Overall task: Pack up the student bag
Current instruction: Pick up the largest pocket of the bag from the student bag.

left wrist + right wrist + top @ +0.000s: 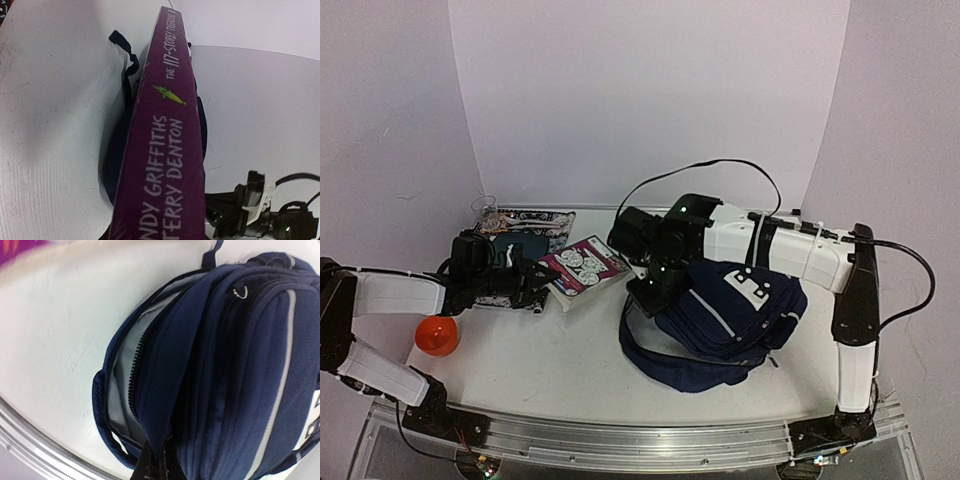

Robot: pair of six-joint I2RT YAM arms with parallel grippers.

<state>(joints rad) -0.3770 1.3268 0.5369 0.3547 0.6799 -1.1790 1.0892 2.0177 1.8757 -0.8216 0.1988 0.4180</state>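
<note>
The student bag (735,312) is a navy-blue backpack with grey stripes, lying at the right centre of the table. My right gripper (652,286) is shut on the fabric edge of its opening at the left end. In the right wrist view my dark fingertips (150,471) pinch the zip flap, and the open compartment shows its grey lining (120,385). My left gripper (542,287) is shut on the near-left edge of a purple book (584,267), left of the bag. In the left wrist view the book's purple spine (167,150) hides my fingers, with the bag (116,155) behind it.
An orange ball (437,336) lies at the table's left front. A flat patterned black mat (542,222) with a teal oval and a clear cup (484,207) sit at the back left. The metal rail (620,445) runs along the near edge.
</note>
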